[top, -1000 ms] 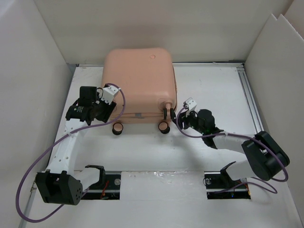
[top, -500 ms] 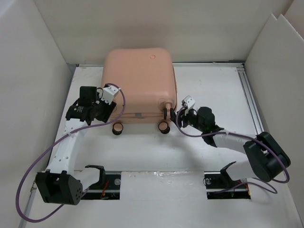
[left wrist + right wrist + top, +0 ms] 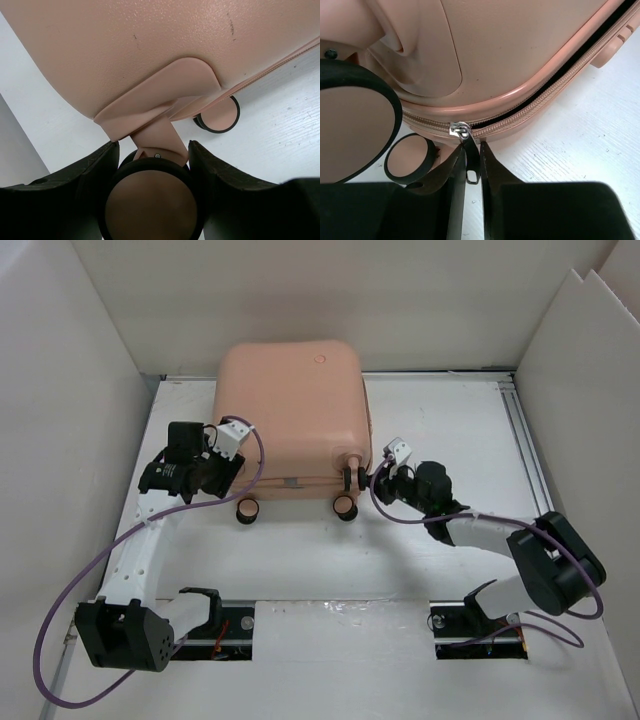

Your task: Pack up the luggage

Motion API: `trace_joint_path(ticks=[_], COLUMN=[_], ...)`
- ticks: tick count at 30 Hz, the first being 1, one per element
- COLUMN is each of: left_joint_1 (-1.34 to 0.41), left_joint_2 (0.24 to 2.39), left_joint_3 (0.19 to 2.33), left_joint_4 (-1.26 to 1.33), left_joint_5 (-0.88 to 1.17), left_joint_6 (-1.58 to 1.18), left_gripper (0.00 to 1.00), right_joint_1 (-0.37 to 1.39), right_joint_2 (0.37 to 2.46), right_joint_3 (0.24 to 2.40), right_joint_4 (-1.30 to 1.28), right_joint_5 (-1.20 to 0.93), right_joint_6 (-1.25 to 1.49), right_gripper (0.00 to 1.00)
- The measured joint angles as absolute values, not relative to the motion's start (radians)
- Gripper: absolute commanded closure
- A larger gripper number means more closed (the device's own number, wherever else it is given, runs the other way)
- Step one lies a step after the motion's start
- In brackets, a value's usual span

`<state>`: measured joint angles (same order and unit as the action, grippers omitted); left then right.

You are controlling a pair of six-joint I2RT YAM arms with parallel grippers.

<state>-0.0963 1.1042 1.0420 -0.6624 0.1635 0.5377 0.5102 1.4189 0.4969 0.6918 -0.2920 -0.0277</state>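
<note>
One salmon-pink hard-shell suitcase with rounded corners point(image 3: 290, 410) lies flat, lid down, at the back middle of the white table point(image 3: 450, 420), between the two arms. At its near-left corner the left gripper point(image 3: 152, 160) presses its black fingers against both sides of one pink-and-black caster wheel point(image 3: 150, 205). A second wheel point(image 3: 218, 116) sits just beyond. At the near-right corner the right gripper point(image 3: 471, 150) pinches the dark zipper pull point(image 3: 470, 170), beside two more wheels.

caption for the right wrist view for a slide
Right gripper closed on the zipper pull at a corner of the pink luggage, the zip gaping open to its right.
</note>
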Motion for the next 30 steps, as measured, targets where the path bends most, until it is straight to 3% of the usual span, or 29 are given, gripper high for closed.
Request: trace_joint_path(ticks=[15,30], left_joint_1=[-0.111,-0.116], left_joint_2=[1.104,1.114], left_joint_3=[1.034,1.037], left_joint_4=[-0.649,-0.653], left_joint_5=[0.151,0.165], left_joint_6=[0.503,0.520], left_gripper=[1.00,1.00], right_joint_1=[0.487,0.387], right_joint_2=[1.409,1.778], right_joint_3=[0.608,1.053], right_joint_4=[0.484,0.374], right_joint_5=[-0.062,-0.007], right_joint_6=[0.008,-0.050], right_gripper=[1.00,1.00])
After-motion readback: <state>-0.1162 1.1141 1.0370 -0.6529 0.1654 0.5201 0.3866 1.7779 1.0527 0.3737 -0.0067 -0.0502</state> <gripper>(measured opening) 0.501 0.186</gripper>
